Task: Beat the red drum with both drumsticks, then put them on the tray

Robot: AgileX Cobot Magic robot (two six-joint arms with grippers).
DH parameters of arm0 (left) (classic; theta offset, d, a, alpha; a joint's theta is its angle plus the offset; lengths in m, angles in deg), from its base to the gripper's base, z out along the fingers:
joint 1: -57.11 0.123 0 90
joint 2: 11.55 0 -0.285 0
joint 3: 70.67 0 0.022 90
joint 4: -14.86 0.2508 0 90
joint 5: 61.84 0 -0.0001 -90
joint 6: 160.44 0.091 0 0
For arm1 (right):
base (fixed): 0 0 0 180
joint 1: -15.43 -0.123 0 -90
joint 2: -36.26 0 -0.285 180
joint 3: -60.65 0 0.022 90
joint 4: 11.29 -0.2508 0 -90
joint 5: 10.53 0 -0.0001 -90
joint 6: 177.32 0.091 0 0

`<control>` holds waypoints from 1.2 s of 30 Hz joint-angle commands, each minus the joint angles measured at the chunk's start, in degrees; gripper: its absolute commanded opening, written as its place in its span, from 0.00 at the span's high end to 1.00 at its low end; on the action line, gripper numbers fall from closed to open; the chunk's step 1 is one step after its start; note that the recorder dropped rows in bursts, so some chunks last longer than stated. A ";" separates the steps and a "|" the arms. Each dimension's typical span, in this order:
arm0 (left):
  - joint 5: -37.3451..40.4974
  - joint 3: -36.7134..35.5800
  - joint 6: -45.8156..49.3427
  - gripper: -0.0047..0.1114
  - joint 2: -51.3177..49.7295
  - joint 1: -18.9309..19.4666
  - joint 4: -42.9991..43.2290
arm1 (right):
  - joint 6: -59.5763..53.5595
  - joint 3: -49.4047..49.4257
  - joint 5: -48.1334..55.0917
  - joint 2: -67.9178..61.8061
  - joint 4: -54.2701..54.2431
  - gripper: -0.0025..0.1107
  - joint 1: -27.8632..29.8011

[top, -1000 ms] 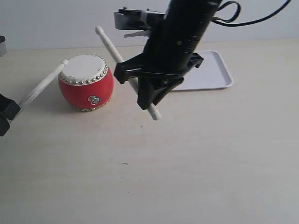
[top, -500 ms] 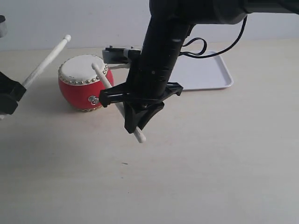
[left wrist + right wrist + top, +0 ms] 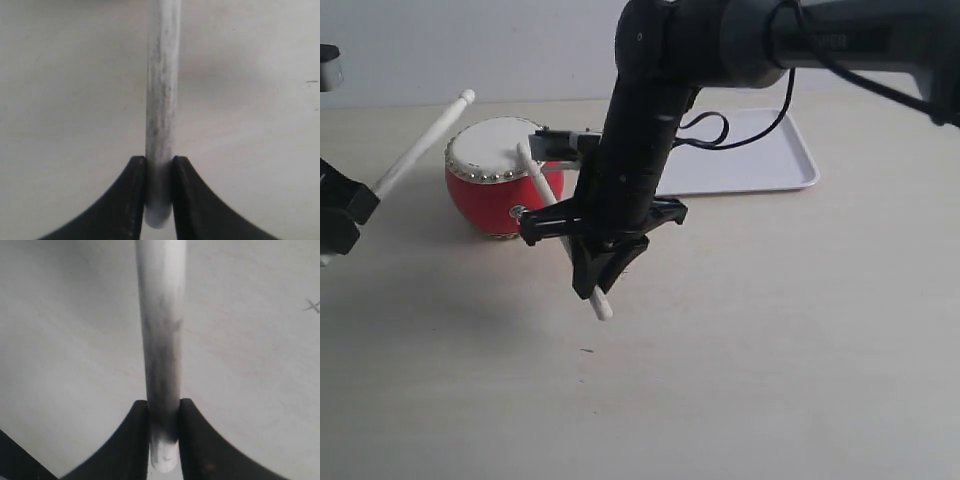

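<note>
The red drum [image 3: 490,205] with its cream skin stands on the table at the left. My right gripper [image 3: 592,262] is shut on one drumstick [image 3: 538,180], whose knob end rests on the drum skin; the wrist view shows the same drumstick [image 3: 161,335] pinched between the jaws. My left gripper [image 3: 342,215] at the left edge is shut on the other drumstick [image 3: 425,145], raised with its knob above and left of the drum. The left wrist view shows that drumstick [image 3: 161,100] clamped. The white tray [image 3: 790,160] lies behind the right arm.
The right arm [image 3: 650,120] crosses in front of the tray's left part, and a black cable [image 3: 720,135] hangs over the tray. The pale tabletop [image 3: 770,350] stretches across the front and right.
The right drumstick swung down from raised onto the drum skin as the right arm moved left and lower. The left drumstick lifted off the drum's edge and now points up.
</note>
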 commanded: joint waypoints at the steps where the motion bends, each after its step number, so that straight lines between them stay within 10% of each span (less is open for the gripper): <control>1: -4.95 0.35 0.31 0.96 -2.61 0.02 -1.04 | 0.29 -0.63 0.14 3.32 0.55 0.98 -0.14; 12: -0.41 0.35 0.43 0.96 -17.49 0.02 -2.60 | 0.38 -0.63 -0.29 11.35 -0.15 0.98 -0.14; 23: -0.84 0.35 0.43 0.96 -0.97 0.02 -3.10 | -1.31 -0.63 0.14 3.01 -2.59 0.98 -0.14; 36: 3.78 -0.31 4.67 0.96 -18.55 0.02 -11.28 | -2.75 -0.63 -3.63 12.74 -3.12 0.98 -0.14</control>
